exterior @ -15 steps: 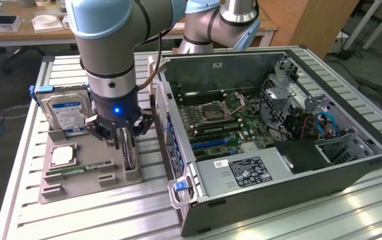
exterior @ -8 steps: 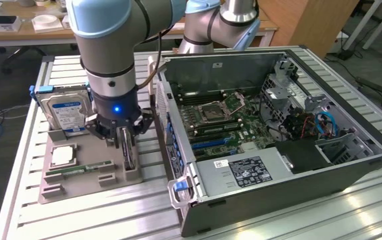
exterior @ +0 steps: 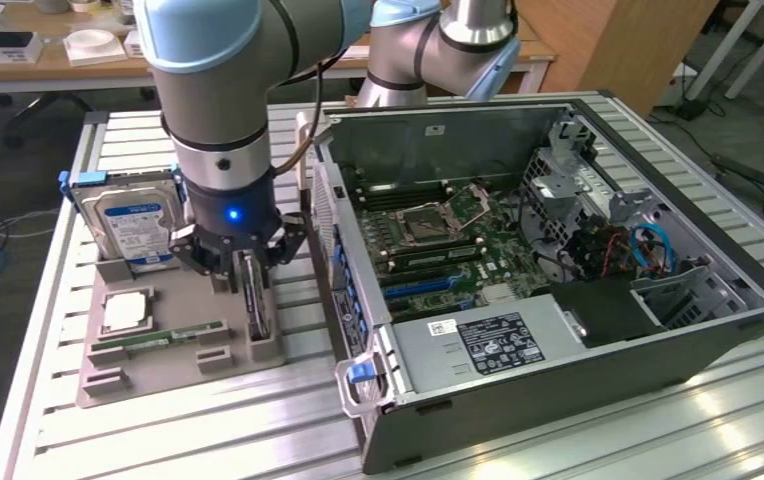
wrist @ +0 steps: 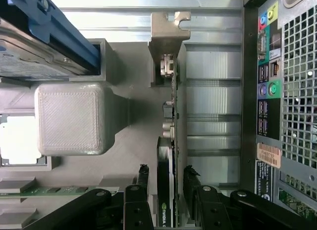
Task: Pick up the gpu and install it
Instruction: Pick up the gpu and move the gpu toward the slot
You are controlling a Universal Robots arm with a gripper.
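A blue-labelled hard drive (exterior: 139, 222) stood upright in a gray holder tray (exterior: 169, 378), near a CPU chip (exterior: 129, 312) and green memory stick (exterior: 162, 338); an open computer case (exterior: 702, 340) lay on the slatted bench (exterior: 222, 435).

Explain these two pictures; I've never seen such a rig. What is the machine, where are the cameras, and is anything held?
The machine is a robot arm ending in a clamp, the end effector. One picture comes from a camera standing off the arm, the other from a camera on its wrist. On the metal table sit a grey tray and an open computer case. The tray carries a hard drive, a processor chip, a memory stick and the gpu, a card standing on edge. The open fingers straddle the gpu without gripping it, so nothing is held.
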